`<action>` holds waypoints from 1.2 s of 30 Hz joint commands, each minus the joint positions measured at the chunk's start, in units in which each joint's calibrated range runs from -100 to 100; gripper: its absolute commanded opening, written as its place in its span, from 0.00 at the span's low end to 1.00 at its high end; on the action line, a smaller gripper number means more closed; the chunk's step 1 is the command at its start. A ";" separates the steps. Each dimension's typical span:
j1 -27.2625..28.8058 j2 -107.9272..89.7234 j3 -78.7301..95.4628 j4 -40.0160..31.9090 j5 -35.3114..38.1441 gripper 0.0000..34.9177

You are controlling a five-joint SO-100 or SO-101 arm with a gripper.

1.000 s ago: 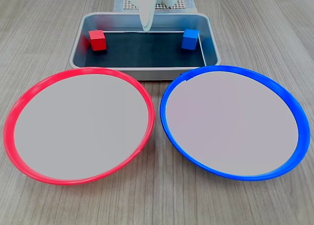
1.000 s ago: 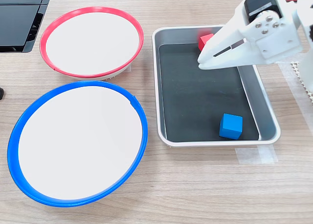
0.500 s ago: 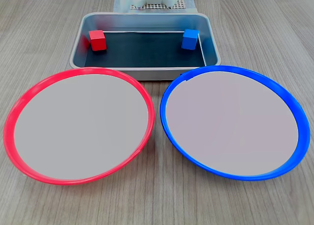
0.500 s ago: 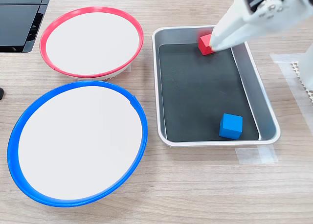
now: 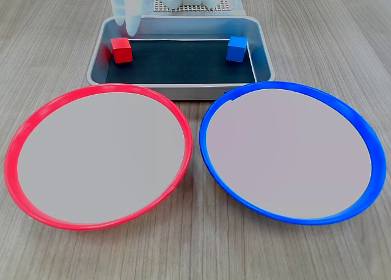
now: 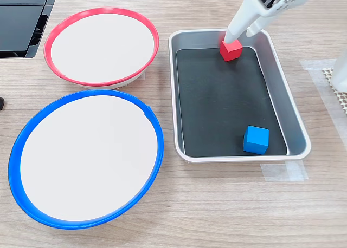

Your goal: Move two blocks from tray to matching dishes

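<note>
Gripper: white gripper (image 6: 242, 32) hangs over the tray's far end in the second exterior view, tips pointing down just above the red block. In the first exterior view it (image 5: 131, 28) shows as a pale tapered shape above and just behind that block. Two tips show with a narrow gap between them, slightly parted; nothing held.

Red block: red block (image 5: 121, 50) on the tray's dark floor, in the corner at the first exterior view's left. In the second exterior view (image 6: 231, 49) it sits at the top end of the tray, directly under the gripper tips. Touching or not: cannot tell.

Blue block: blue block (image 5: 236, 49) in the opposite corner, first exterior view's right; near the tray's bottom edge in the second exterior view (image 6: 256, 139). Well apart from the gripper.

Tray: silver-grey tray (image 5: 264, 51) on the wooden table (image 5: 317, 23), both blocks inside.

Dishes: red-rimmed dish (image 5: 18, 139) and blue-rimmed dish (image 5: 366, 133) side by side in front of the tray, nearly touching each other. Nothing in either.
</note>
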 commanded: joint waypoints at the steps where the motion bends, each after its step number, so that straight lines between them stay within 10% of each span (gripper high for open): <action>1: 0.81 3.18 -0.11 -3.24 0.68 0.50; 12: 1.85 7.79 6.08 -13.56 2.64 0.47; 17: -1.16 8.72 4.71 -13.56 2.39 0.01; 25: -15.09 19.47 -30.79 -2.83 -11.38 0.01; 36: -19.23 57.08 -68.48 -10.92 -18.80 0.09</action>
